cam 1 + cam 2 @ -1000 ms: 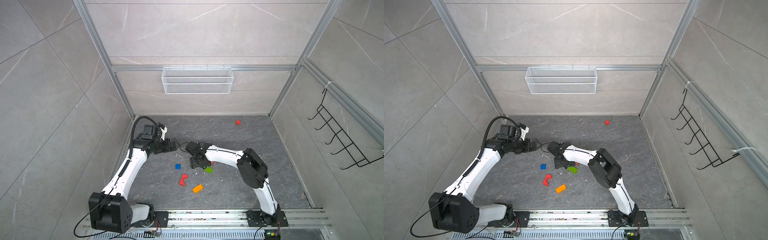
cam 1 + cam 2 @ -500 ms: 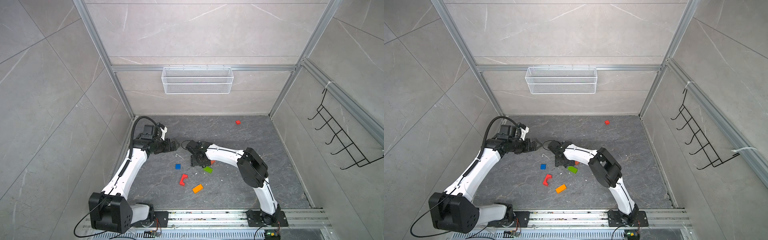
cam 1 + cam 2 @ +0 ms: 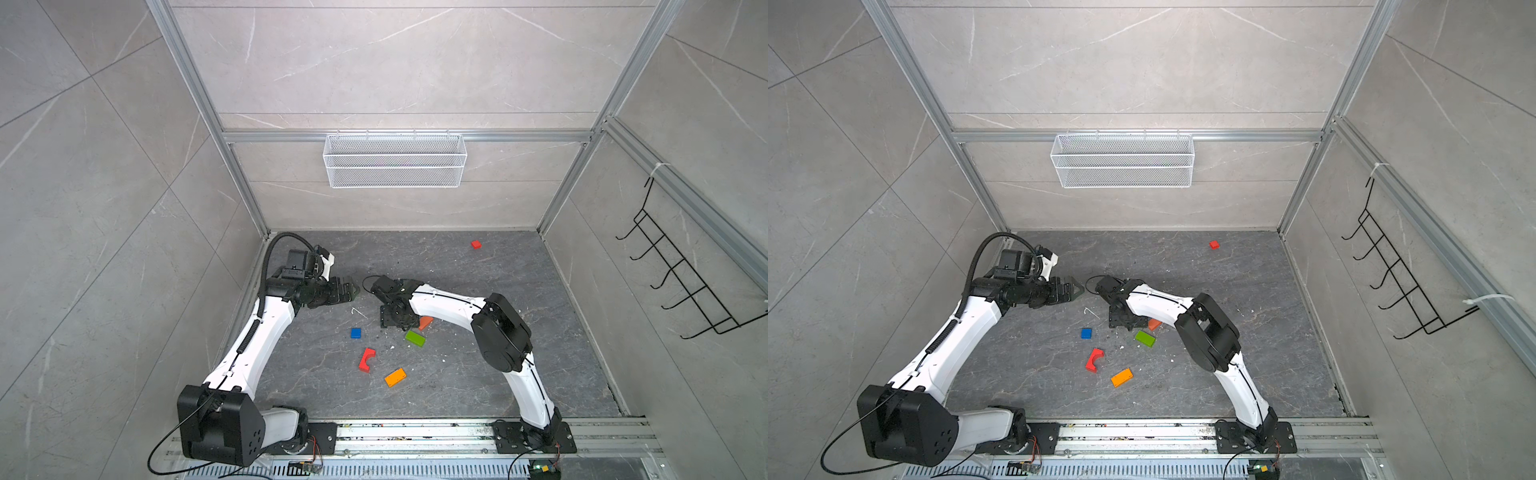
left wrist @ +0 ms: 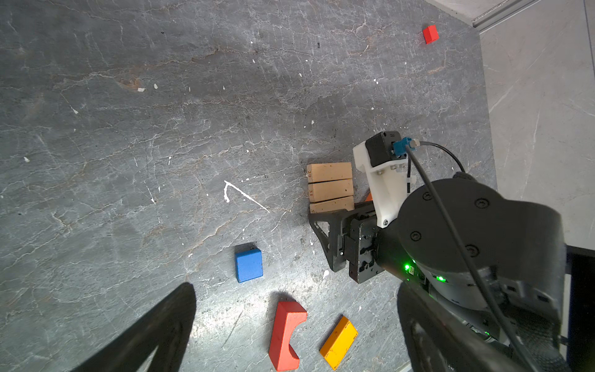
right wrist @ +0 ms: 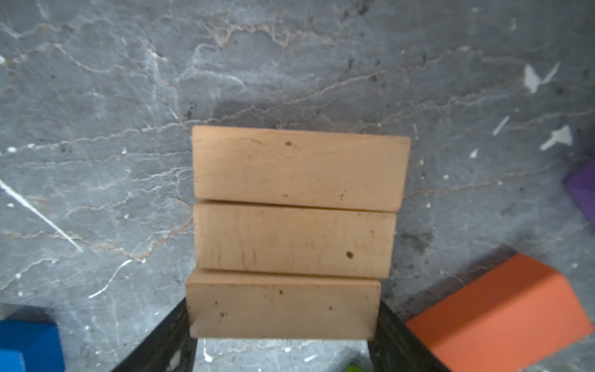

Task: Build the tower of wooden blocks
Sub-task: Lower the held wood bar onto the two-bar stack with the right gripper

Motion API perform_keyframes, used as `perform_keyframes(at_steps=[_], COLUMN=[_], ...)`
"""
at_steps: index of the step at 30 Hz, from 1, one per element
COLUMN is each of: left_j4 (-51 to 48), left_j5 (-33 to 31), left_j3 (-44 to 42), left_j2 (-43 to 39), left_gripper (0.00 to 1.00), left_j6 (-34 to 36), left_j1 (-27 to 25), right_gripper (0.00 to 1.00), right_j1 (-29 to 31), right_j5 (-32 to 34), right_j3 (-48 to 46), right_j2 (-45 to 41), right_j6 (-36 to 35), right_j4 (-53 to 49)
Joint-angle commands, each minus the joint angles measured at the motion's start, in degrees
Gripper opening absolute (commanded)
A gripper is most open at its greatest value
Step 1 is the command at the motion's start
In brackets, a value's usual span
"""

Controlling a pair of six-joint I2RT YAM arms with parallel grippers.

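At the left of centre in a top view, the left gripper hangs above the floor with its jaws spread and nothing between them. Below and right of it lie a blue block, a red arch and an orange block. Just right of centre the right gripper points down over the wood block tower, so far only three tan bars side by side on the floor. In the right wrist view its fingers pinch the third bar by the ends. The step looks like seating this bar. It should be laid flat and pressed flush against the middle bar with the ends lined up. The gripper should then release and lift straight up so the row is not dragged. A green slab and an orange-red slab wait just right.
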Motion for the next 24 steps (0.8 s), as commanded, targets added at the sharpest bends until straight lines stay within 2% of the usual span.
perform_keyframes(at_steps=[1, 8, 15, 24], left_j4=[0.4, 0.4, 0.56, 0.52], left_j5=[-0.63, -0.56, -0.53, -0.54], left_j3=[0.13, 0.11, 0.11, 0.09], left_j2=[-1.49, -1.56, -1.58, -1.65], left_gripper=[1.0, 1.0, 1.0, 1.0], left_j6=[-0.14, -0.13, -0.04, -0.05], left_j1=[0.22, 0.22, 0.22, 0.18], right_gripper=[0.66, 0.69, 0.78, 0.78], right_j1=[0.01, 0.01, 0.01, 0.01], right_j5=[0.43, 1.37, 1.27, 2.29], right_j3=[1.94, 2.7, 3.56, 3.82], right_j2=[1.49, 2.13, 2.73, 2.7], right_j6=[1.05, 1.39, 1.26, 1.48], right_j4=[-2.47, -3.53, -4.17, -4.92])
